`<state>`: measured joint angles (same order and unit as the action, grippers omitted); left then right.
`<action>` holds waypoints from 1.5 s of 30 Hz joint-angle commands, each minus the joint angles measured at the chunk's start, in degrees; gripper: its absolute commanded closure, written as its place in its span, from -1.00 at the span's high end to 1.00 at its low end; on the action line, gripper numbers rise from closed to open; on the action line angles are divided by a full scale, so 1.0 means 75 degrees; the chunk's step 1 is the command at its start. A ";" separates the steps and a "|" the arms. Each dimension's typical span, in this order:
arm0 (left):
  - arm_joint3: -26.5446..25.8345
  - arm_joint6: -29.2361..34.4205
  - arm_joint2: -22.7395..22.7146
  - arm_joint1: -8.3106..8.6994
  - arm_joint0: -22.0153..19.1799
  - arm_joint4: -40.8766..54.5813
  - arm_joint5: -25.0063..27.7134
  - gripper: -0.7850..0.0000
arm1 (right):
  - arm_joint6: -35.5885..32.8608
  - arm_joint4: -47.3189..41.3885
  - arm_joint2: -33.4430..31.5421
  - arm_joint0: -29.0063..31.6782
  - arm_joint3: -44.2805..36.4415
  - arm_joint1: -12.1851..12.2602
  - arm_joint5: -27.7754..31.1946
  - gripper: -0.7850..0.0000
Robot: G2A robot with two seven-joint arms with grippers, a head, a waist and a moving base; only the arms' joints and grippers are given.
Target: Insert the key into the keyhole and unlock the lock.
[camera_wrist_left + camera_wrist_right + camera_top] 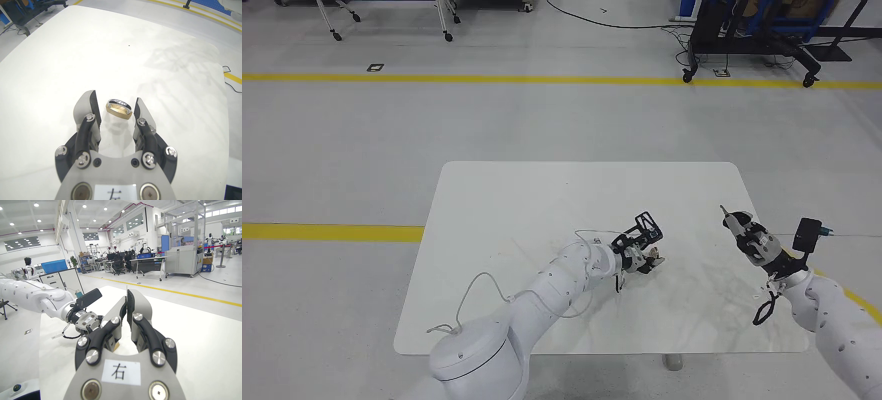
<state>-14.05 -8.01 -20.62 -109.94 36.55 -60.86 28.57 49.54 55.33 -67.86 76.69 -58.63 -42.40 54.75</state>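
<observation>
A white label (113, 192) with one dark character sits on the left gripper (115, 96), and a second label (121, 371) on the right gripper (127, 294). A small black speck (129, 45) marks the white table (75, 56). The lock (118, 111), brass-bodied with a silver shackle, rests mid-table toward the near edge, between the left gripper's wide-spread jaws and touching neither. Raised by the right edge, the right gripper's jaws press together on the key (126, 289), a thin metal sliver
</observation>
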 commanded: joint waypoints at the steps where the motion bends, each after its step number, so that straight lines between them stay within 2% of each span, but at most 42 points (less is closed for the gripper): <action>1: 0.0044 0.0006 -0.0013 -0.0035 0.0010 0.0007 0.0110 -0.04 | 0.0002 0.0001 0.0002 -0.0001 -0.0001 0.0001 -0.0001 -1.00; 11: 0.0237 0.0223 -0.0109 -0.0163 0.0023 0.0044 0.0094 0.01 | 0.0002 0.0001 0.0002 -0.0001 -0.0001 0.0001 -0.0001 -1.00; 21: 0.0329 0.0310 -0.0174 -0.0261 0.0034 0.0003 0.0019 -0.09 | 0.0002 0.0001 0.0002 -0.0001 -0.0001 0.0001 -0.0001 -1.00; 25: 0.0365 0.0284 -0.0208 -0.0276 0.0014 -0.0016 0.0004 -0.34 | 0.0002 0.0001 0.0002 -0.0001 -0.0001 0.0001 -0.0001 -1.00; 29: 0.0387 0.0263 -0.0231 -0.0285 -0.0002 -0.0059 -0.0016 -1.00 | 0.0002 0.0001 0.0002 -0.0001 -0.0001 0.0001 -0.0001 -1.00; 39: 0.0404 0.0212 -0.0279 -0.0284 -0.0051 -0.0187 0.0006 -1.00 | 0.0002 0.0001 0.0002 -0.0001 -0.0001 0.0001 -0.0001 -1.00; 45: 0.0447 -0.0123 -0.0503 -0.0226 -0.0178 0.0124 0.0334 -1.00 | 0.0002 0.0001 0.0002 -0.0001 -0.0001 0.0001 -0.0001 -1.00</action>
<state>-10.80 -8.21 -23.93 -111.79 35.55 -60.64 30.50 49.55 55.34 -67.84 76.69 -58.64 -42.40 54.74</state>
